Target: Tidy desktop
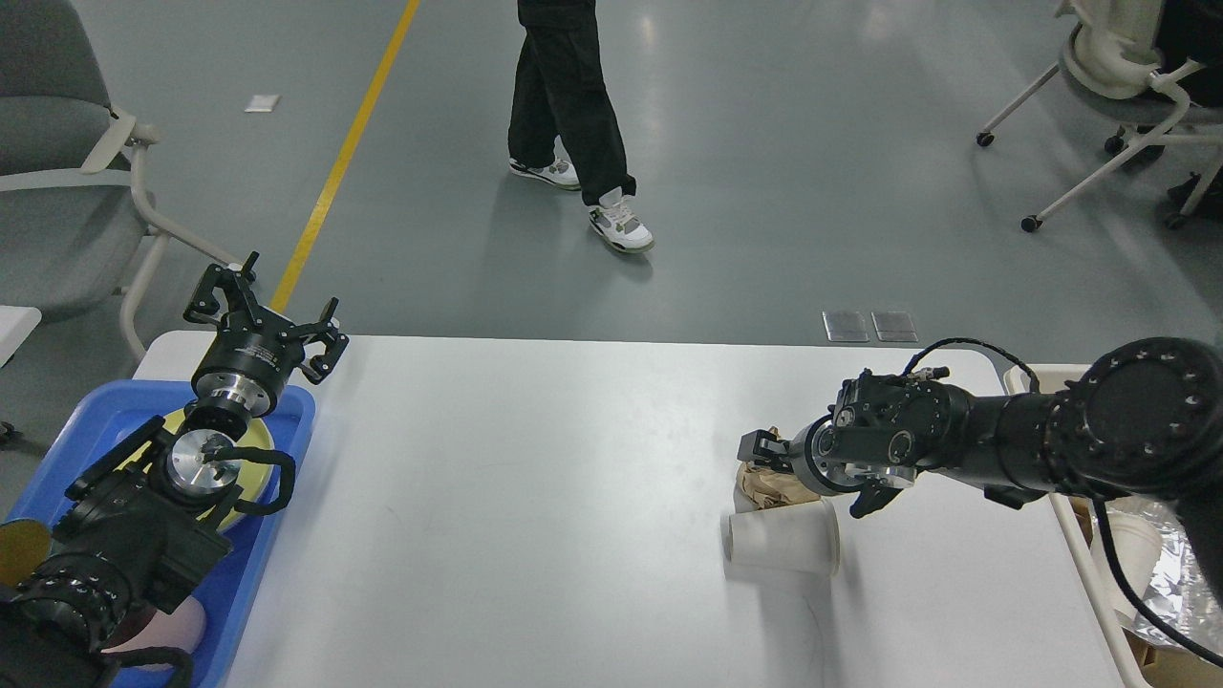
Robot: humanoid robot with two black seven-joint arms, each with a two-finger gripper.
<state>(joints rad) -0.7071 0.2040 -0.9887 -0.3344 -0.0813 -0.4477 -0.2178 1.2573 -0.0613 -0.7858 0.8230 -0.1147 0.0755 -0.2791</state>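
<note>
- Right gripper (764, 449) sits low over the right part of the desktop (535, 497), reaching in from the right edge. Its tip is at or touching the crumpled brown paper (764, 485); contact cannot be confirmed.
- Right jaws: dark and seen nearly end-on; they are apart, not closed on the paper.
- White paper cup (783, 543) lies on its side just in front of the paper, touching or almost touching it. Long axis runs left to right, open mouth toward the right.
- Relative to the right jaws, the cup lies toward the robot and slightly below; the paper lies directly under them.
- Left gripper (263, 320) hangs over the far corner of the blue tray (287, 449), jaws spread apart, holding nothing. It is well apart from both items, so the right arm is clearly the nearer.
- Judgement: next move is a grasp of paper or cup by the right arm, then transfer to the beige bin (1037, 377) at the right table edge.
- Desktop otherwise white, matte, bare in the middle.
- Room: grey floor, yellow line (349, 143), a person (573, 124) walking beyond the table, chairs at both sides.
</note>
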